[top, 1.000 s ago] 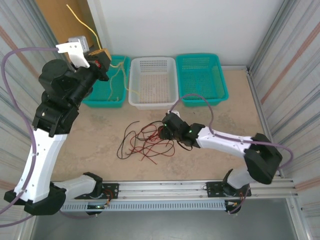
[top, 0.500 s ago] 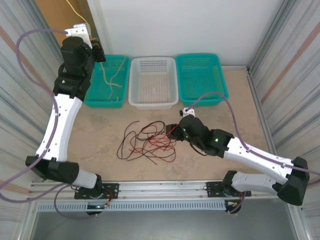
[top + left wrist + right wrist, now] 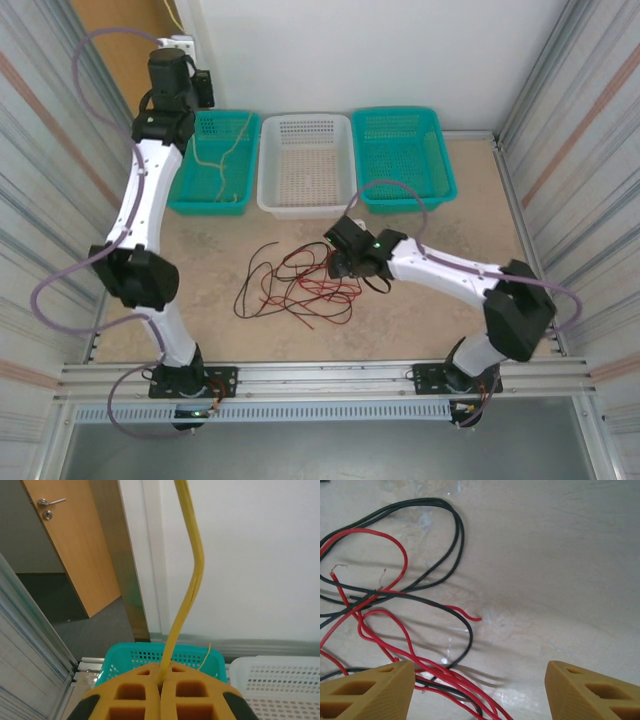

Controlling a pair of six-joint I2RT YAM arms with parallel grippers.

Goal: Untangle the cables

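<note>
The left pincer (image 3: 161, 682) is clamped shut on a yellow cable (image 3: 192, 565), which is seen rising from it against the wall (image 3: 260, 580) (with one bend partway up). This pincer is raised high at the far side of the teal basket (image 3: 205, 205) that sits just left of the white basket (image 3: 305, 119). Tan cables (image 3: 213, 160) are laid loosely inside that teal basket. The right pincer (image 3: 480, 672) is spread wide with nothing held, poised low over the counter (image 3: 430, 320) on the arms' side of the white basket. Red cables (image 3: 385, 532) and black cables (image 3: 456, 527) are tangled in loose loops on the counter there, near the white basket, with the right pincer placed at the tangle's right edge.
</note>
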